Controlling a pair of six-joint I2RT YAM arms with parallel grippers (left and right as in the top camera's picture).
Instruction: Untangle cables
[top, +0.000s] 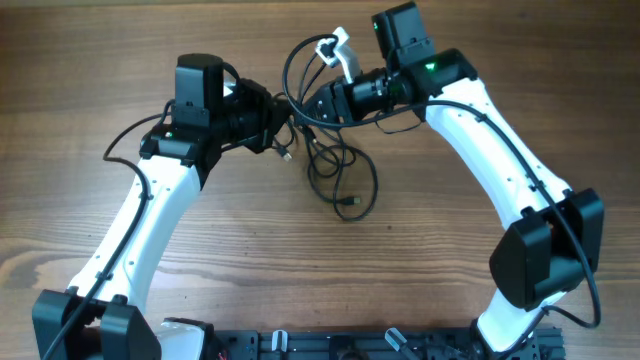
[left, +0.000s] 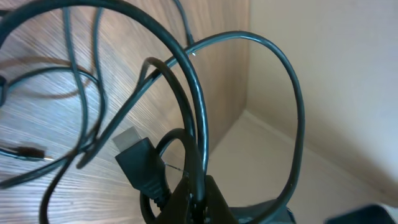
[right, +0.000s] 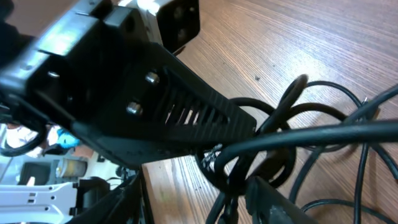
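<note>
The black cables (top: 340, 170) lie in a knotted bunch at the table's middle, with one loop (top: 297, 62) rising toward the back. My left gripper (top: 278, 118) is shut on a cable strand (left: 198, 106); a flat black plug (left: 140, 158) hangs just left of its fingertips (left: 186, 198). My right gripper (top: 308, 108) faces it from the right, almost touching. In the right wrist view its jaws (right: 199, 202) stand apart, and cable strands (right: 311, 134) pass between them close to the right finger (right: 267, 199). The left gripper's black body (right: 155, 106) fills that view's upper left.
A small plug end (top: 350, 203) lies on the wooden table (top: 450, 300) at the front of the tangle, another (top: 286, 153) below the left gripper. A white piece (top: 338, 48) sits by the top of the raised loop. The table's far edge (left: 247, 112) is near.
</note>
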